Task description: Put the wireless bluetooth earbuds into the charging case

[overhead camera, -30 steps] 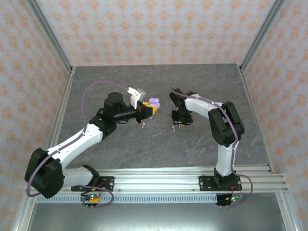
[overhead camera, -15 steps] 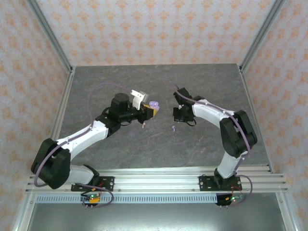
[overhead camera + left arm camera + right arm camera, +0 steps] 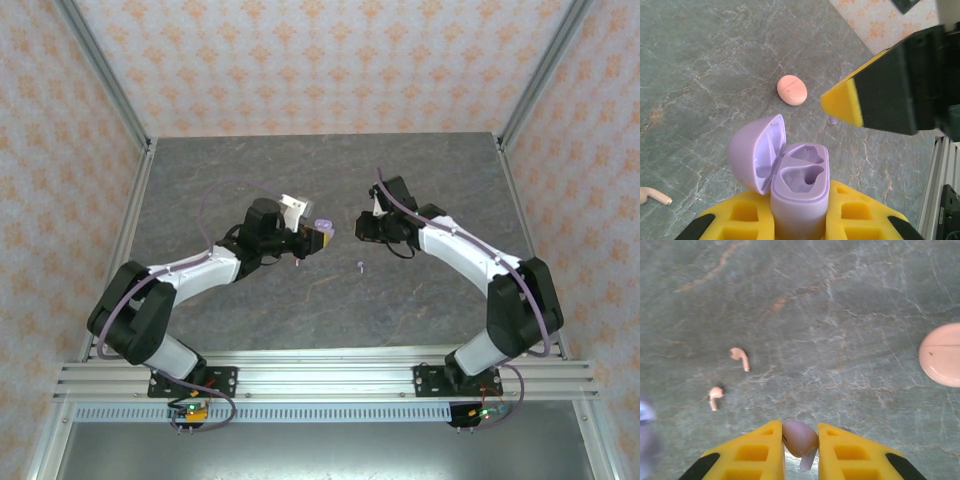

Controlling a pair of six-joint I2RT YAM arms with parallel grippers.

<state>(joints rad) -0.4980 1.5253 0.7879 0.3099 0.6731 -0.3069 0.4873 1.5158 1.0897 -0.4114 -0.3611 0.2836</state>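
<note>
**Lining up a lilac bud with the open lilac case**

Pinched narrow in my right gripper (image 3: 800,429) is one lilac earbud (image 3: 799,439). Its rounded head points out past the fingertips and its stem runs back between the pads toward the wrist. The lilac charging case (image 3: 801,192) is clamped in my left gripper (image 3: 800,212), lid hinged open to one side, both sockets bare.

From above, the case sits just left of the held bud, with a short gap between the two grippers. So the right arm must travel left, and I judge the stem has to turn to lead into a socket.

A second lilac earbud (image 3: 360,266) lies on the table (image 3: 430,170), nearer me. Two pink earbuds (image 3: 740,358) and the pink case (image 3: 942,355) rest apart.
</note>
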